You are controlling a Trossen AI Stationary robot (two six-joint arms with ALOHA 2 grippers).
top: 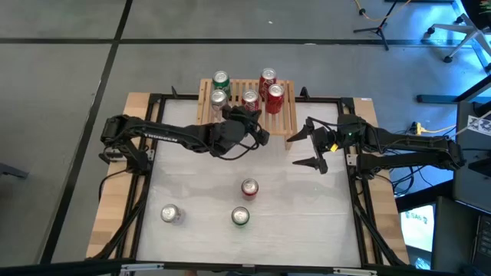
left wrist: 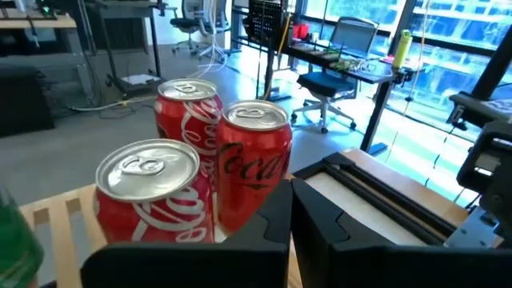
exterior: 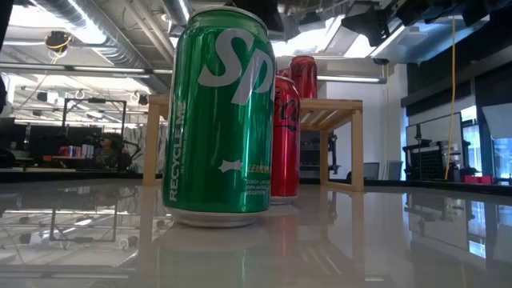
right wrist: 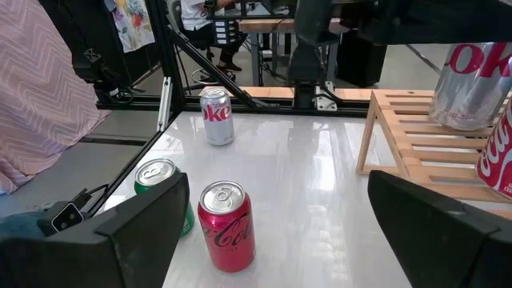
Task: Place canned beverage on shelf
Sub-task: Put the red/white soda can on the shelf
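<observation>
Light wood marks the shelf [top: 288, 119], standing at the far edge of the white table [top: 307, 207], and I place everything by it. Five cans sit on its slats: a green can [top: 221, 80] at the far left corner, a silver can [top: 219, 100] just in front of that, and three red cans [top: 265, 90] grouped toward the shelf's right half, close together.

My left gripper [top: 257, 130] reaches to the shelf's front edge, just in front of the silver can and the nearest red one. Its fingers are pressed together and I see nothing between them. In my left wrist view the red cans stand upright on the slats right ahead of me, two of them touching side by side.

My right gripper [top: 313, 146] hovers just off the shelf's right leg, on the table side, with its fingers [right wrist: 432, 232] spread wide and holding nothing.

Three cans wait on the table, well in front of the shelf: a red can [top: 249, 188] nearest it, a second green can [top: 240, 216] just beyond that toward the table's front edge, and a silver Diet Coke can [top: 169, 214] off to the left of those two. All three stand upright and apart from each other.
</observation>
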